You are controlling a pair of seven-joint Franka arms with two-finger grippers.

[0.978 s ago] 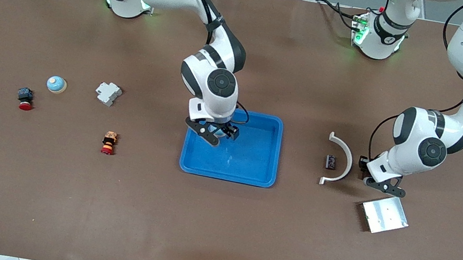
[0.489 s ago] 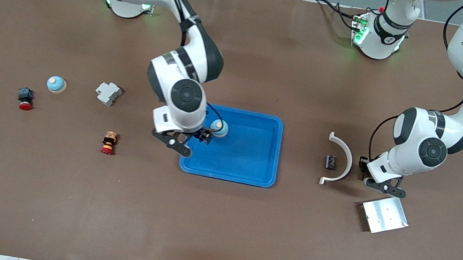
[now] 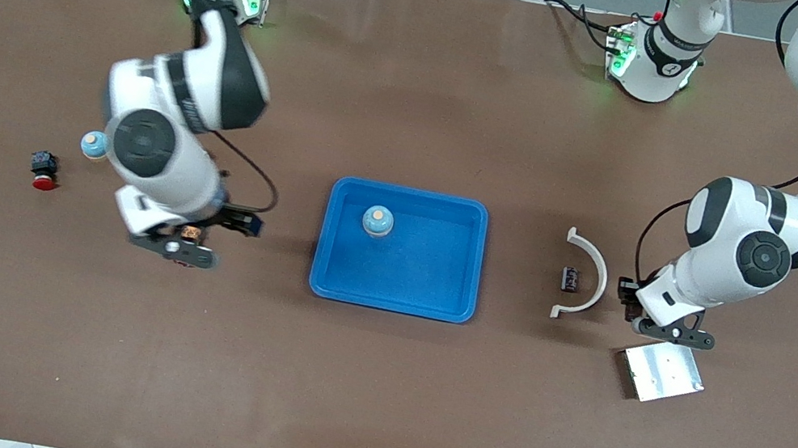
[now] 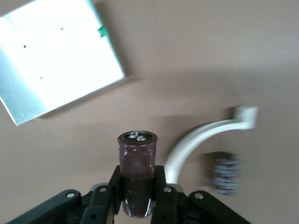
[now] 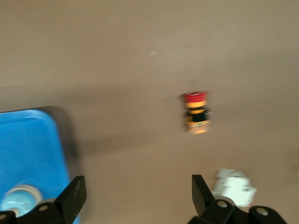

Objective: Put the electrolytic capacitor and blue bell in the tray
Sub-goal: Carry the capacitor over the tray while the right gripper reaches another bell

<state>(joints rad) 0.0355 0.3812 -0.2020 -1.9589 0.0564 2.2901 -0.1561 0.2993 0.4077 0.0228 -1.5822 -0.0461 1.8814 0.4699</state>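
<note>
Blue bell in the tray, capacitor gripped by the left gripper.

The blue bell point(image 3: 377, 220) stands upright inside the blue tray point(image 3: 435, 296), in the part toward the right arm's end. The right gripper point(image 3: 195, 237), jaws wide open and empty, hangs above the worktop point(image 3: 368, 399) over a red-capped push button point(image 5: 196, 112), between the tray and a second bell point(image 3: 94, 144). The left gripper point(image 4: 138, 196) has its jaws closed on the dark cylindrical electrolytic capacitor point(image 4: 137, 172), near a silver plate point(image 3: 662, 372) and a white curved bracket point(image 3: 586, 278). A small dark component point(image 3: 569, 279) lies inside the bracket's curve.
</note>
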